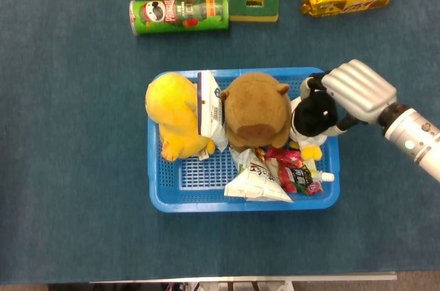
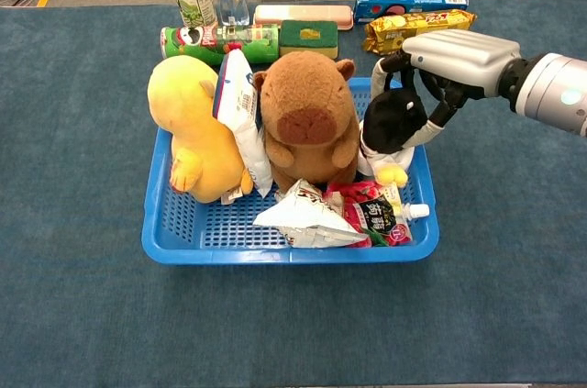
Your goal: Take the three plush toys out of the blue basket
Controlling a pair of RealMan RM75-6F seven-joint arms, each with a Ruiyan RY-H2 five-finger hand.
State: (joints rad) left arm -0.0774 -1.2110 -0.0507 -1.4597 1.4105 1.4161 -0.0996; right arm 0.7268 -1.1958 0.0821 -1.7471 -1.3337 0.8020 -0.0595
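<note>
1. Under our right hand (image 1: pixel 357 90) sits the small black-and-white plush penguin (image 1: pixel 313 117); our fingers curl round its head and hold it, at the right end of the blue perforated plastic basket (image 2: pixel 197 246).
2. We judge this the first removal: the penguin is gripped but, as far as we can tell, not yet clear of the basket.
3. Beside it, further from our hand, the brown plush capybara (image 2: pixel 307 117) and the yellow plush duck (image 2: pixel 194 131) wait inside.
4. Next we should lift straight up, clearing the basket's right wall.
5. Beyond that wall, bare blue tabletop (image 1: pixel 385 208) offers room to set it down.
6. Our left hand is not visible.
</note>
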